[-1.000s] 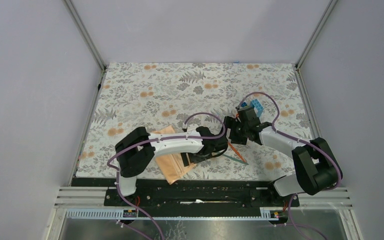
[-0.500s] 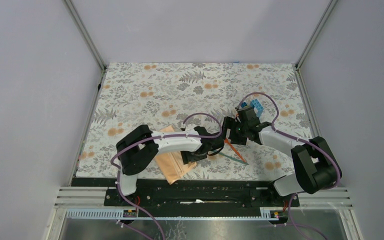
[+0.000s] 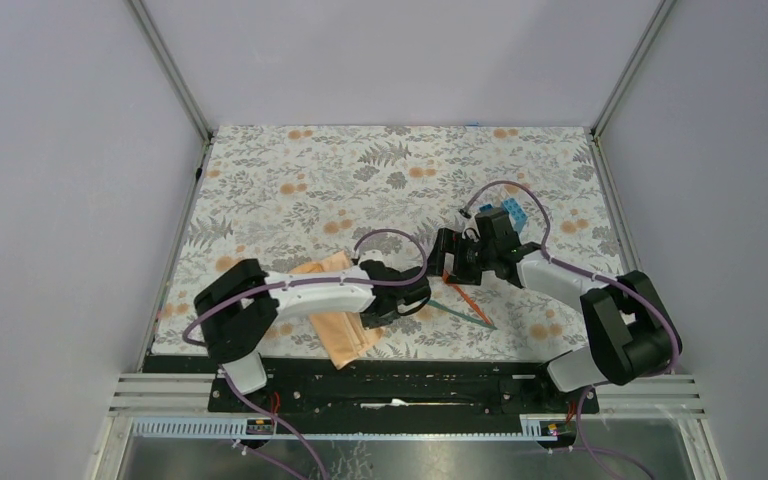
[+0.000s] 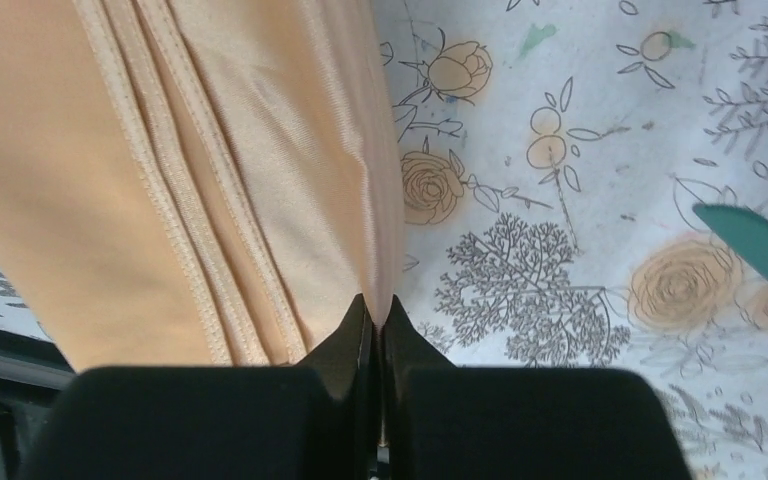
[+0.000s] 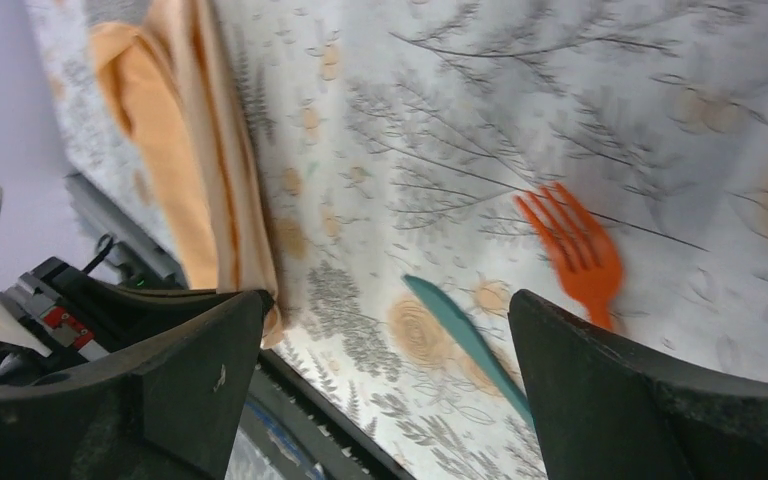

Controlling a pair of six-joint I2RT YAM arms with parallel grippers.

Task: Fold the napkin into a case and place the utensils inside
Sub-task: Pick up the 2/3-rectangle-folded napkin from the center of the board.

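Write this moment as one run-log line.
left hand: shut on napkin edge | right hand: open | orange fork, teal utensil: on mat

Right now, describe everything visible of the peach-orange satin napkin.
The peach-orange satin napkin is slightly shiny and folded into layers, with stitched hems running side by side. It lies on the floral-patterned table mat near the front edge, partly hidden under the left arm in the top view. The left gripper is shut on its folded edge, which slopes up to the fingertips.
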